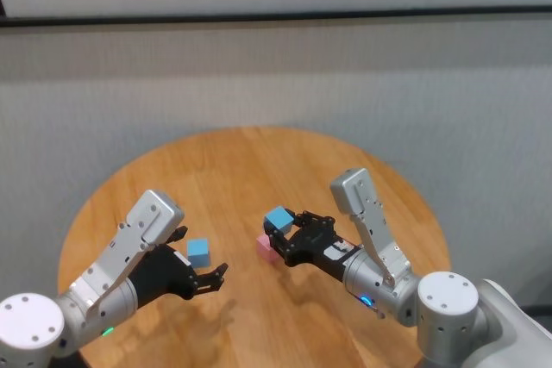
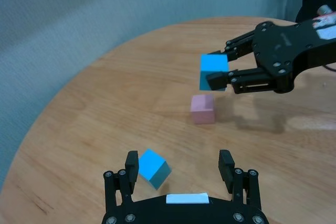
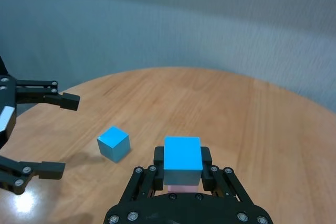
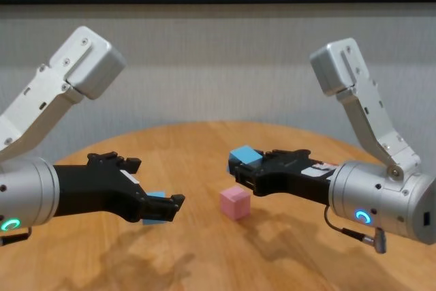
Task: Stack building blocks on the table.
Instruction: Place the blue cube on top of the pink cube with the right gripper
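My right gripper (image 1: 281, 232) is shut on a light blue cube (image 1: 278, 218) and holds it in the air just above the pale pink cube (image 1: 265, 246), which rests on the round wooden table (image 1: 259, 170). The two cubes are apart in the chest view, blue (image 4: 243, 156) over pink (image 4: 236, 203). The second light blue cube (image 1: 199, 252) lies on the table beside my left gripper (image 1: 200, 258), which is open and empty. In the left wrist view this cube (image 2: 153, 168) sits between the open fingers, close to one finger (image 2: 131, 165).
The table's edge curves around at the far side (image 1: 250, 130). A grey wall (image 1: 276, 75) stands behind. Bare wood lies beyond the cubes toward the far rim.
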Robot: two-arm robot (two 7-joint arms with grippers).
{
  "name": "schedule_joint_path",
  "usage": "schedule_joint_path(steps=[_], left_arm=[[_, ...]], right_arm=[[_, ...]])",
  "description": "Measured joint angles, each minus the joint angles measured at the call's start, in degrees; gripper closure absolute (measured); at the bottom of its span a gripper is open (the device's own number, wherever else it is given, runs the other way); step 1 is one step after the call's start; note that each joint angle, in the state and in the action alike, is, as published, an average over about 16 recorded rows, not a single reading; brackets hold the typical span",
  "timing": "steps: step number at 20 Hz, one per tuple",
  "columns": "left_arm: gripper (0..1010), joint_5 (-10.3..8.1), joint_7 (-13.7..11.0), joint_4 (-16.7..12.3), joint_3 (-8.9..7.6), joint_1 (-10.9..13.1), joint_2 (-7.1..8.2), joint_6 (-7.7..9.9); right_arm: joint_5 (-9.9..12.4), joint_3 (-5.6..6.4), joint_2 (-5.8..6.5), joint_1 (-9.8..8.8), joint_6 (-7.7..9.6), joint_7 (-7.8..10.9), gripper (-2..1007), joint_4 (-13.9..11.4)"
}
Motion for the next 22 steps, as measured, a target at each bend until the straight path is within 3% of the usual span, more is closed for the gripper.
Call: schedule_joint_path(steps=[11, 22], left_arm=[[10, 0.00, 0.0, 0.0, 0.00, 0.0, 0.00, 0.00], [10, 0.00, 0.0, 0.0, 0.00, 0.0, 0.00, 0.00]], right_arm=[[1.1, -1.22, -1.16, 3.82, -2.89, 1.51, 635, 7.0], [-0.2, -2.55, -2.12, 6.94, -3.52, 1.75, 635, 12.2]])
